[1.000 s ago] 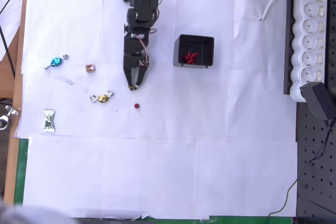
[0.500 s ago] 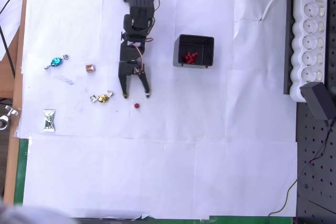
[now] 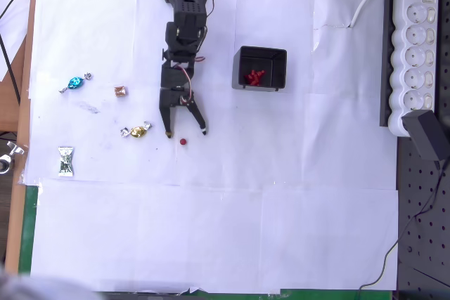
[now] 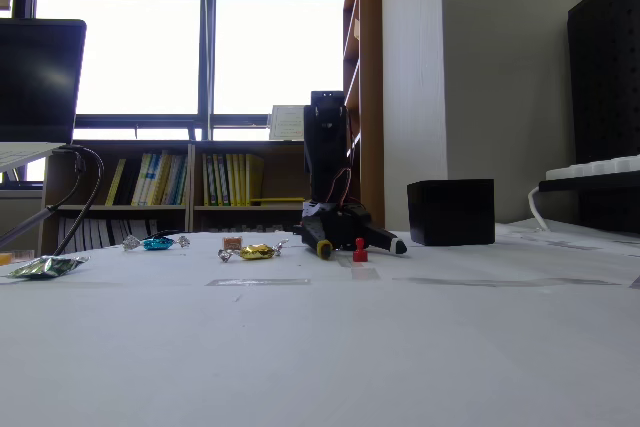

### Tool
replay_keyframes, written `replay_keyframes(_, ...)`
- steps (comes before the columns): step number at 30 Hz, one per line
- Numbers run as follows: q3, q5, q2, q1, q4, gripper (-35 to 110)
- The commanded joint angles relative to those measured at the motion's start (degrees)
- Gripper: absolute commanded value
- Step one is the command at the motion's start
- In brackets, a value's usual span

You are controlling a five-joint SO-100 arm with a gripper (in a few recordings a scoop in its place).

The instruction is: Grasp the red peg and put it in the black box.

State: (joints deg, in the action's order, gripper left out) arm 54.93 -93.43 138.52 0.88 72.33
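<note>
The red peg [image 3: 183, 142] lay loose on the white paper sheet [image 3: 211, 230], nearest the fixed camera of the task items, and stood upright in the fixed view [image 4: 360, 250]. Just behind it, the gripper [image 3: 185, 132] sat low with jaws spread wide and nothing held; in the overhead view its two fingertips flanked the peg's line, the peg lying just beyond the tips and roughly centred on the gap. Judgement: a short forward advance would bring the peg between the fingers before closing. Farther back and to the right in the overhead view stood the black box [image 3: 242, 68], well apart, already holding several red pegs.
</note>
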Motion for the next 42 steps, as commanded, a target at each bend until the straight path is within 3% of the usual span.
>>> replay_keyframes(1, 3.16, -0.44, 0.79, -0.44, 0.35, 38)
replay_keyframes(9, 2.99, 0.18, -0.09, -1.67, -0.70, 39)
replay_keyframes(21, 1.76, 2.11, -4.31, -4.66, -10.28, 39)
replay_keyframes(30, 1.67, 2.81, -4.92, -4.66, -11.87, 49)
replay_keyframes(42, 2.64, 3.43, -5.19, -5.54, -13.45, 42)
